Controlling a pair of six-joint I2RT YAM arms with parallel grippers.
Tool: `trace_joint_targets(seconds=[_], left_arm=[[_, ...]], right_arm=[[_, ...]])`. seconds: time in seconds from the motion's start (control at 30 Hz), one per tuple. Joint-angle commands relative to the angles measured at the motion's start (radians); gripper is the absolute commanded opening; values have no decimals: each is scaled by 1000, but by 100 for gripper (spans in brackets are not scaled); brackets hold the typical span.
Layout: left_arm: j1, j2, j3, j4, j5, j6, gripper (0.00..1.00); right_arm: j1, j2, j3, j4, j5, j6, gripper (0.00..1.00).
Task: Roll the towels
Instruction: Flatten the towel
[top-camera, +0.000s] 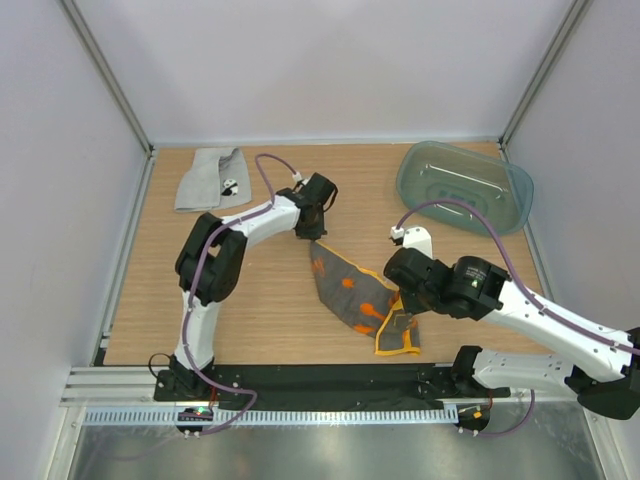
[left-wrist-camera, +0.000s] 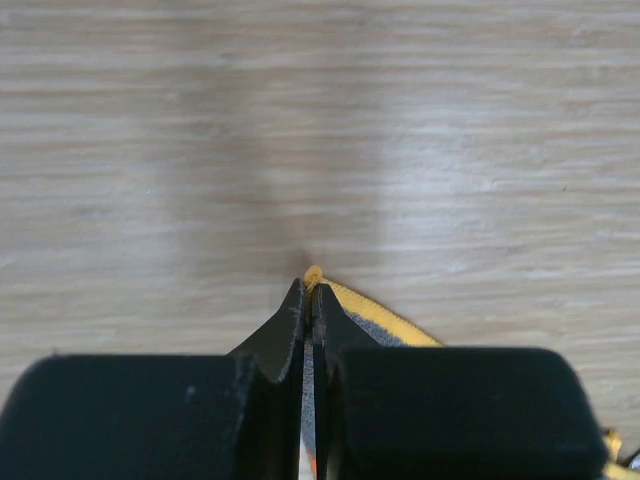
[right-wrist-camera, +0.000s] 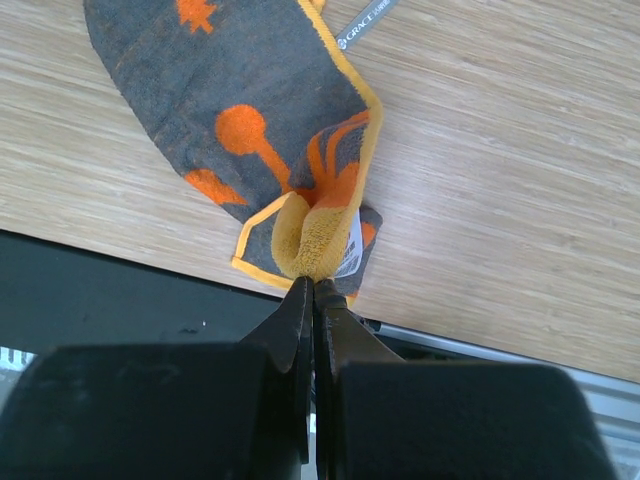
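At the middle of the table (top-camera: 250, 310), the left gripper (top-camera: 312, 236) is shown with its jaws pressed together on the far corner of the orange towel (top-camera: 350, 290). In the left wrist view, a sliver of yellow hem is pinched between the black fingertips (left-wrist-camera: 290, 322). The right gripper (top-camera: 403, 318) is likewise closed on the near corner, where the yellow edge is bunched beside a white label (right-wrist-camera: 351, 250). The towel is laid diagonally between the two grippers, its dark grey, orange-figured side up. The grey towel (top-camera: 205, 178) is folded at the far left corner, well apart. The blue-green tub (top-camera: 512, 205) is set at the far right.
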Motion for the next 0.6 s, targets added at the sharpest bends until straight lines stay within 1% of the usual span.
trace_joint_targets(seconds=[0.0, 0.07, 0.1, 0.17, 0.3, 0.4, 0.43, 0.5, 0.53, 0.57], left_arm=[[-3, -171, -58, -1, -45, 27, 0], [-2, -231, -100, -4, -73, 41, 0], [0, -303, -149, -13, -81, 43, 0], [0, -375, -196, -20, -99, 54, 0], [1, -583, -311, -52, -134, 72, 0], [0, -680, -341, -113, -168, 80, 0], [0, -745, -359, -151, -177, 80, 0], [0, -819, -377, -188, -203, 86, 0], [0, -893, -391, -208, -217, 89, 0], [-2, -929, -397, -252, -229, 96, 0]], right_arm=[[2, 1, 11, 27, 7, 1, 1], [3, 2, 16, 29, 23, -3, 1], [2, 2, 19, 30, 26, -8, 1], [3, 7, 23, 40, 35, -12, 1], [2, 19, 36, 61, 52, -26, 1], [3, 33, 54, 93, 56, -49, 1], [3, 36, 60, 103, 60, -55, 1], [2, 33, 63, 126, 66, -68, 1], [3, 30, 69, 133, 66, -83, 1], [2, 24, 74, 145, 64, -88, 1]])
